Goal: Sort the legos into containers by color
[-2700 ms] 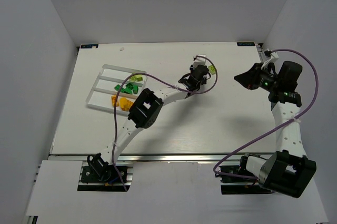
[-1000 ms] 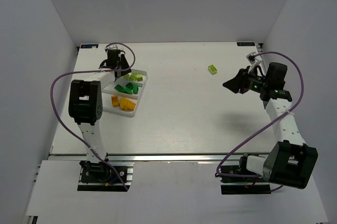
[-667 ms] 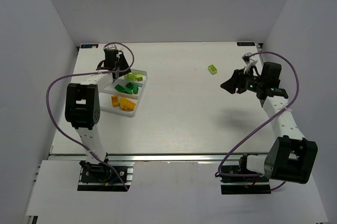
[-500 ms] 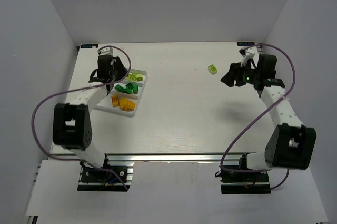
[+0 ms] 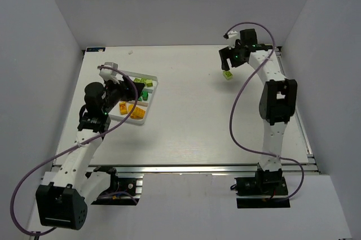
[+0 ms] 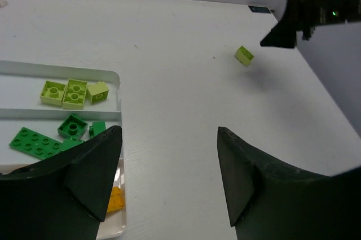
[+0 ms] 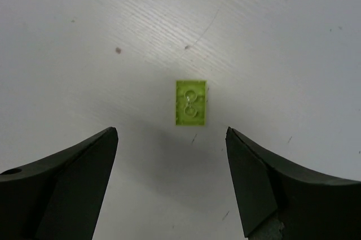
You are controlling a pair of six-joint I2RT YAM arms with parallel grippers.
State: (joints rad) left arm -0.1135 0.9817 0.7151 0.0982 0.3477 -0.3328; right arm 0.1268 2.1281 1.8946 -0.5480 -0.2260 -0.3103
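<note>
The white tabletop (image 5: 186,121) is looking the same as a moment ago, but both arms are sitting differently. The right arm is now stretching up to the far edge, where before it was reaching in from the right side, and the right gripper (image 7: 171,138) is hanging directly over the single pale lime two-stud plastic brick (image 7: 190,102), its fingers spreading wider than before and gripping nothing. The left arm is swinging back toward its base, and the left gripper (image 6: 168,132) is hovering over the shallow clear divided tray (image 6: 84,72), jaws parting wider and empty. The lime (image 6: 70,92), dark green (image 6: 51,138) and orange (image 5: 131,110) bricks are lying in separate compartments. The loose brick is staying put, well apart from the tray.
</note>
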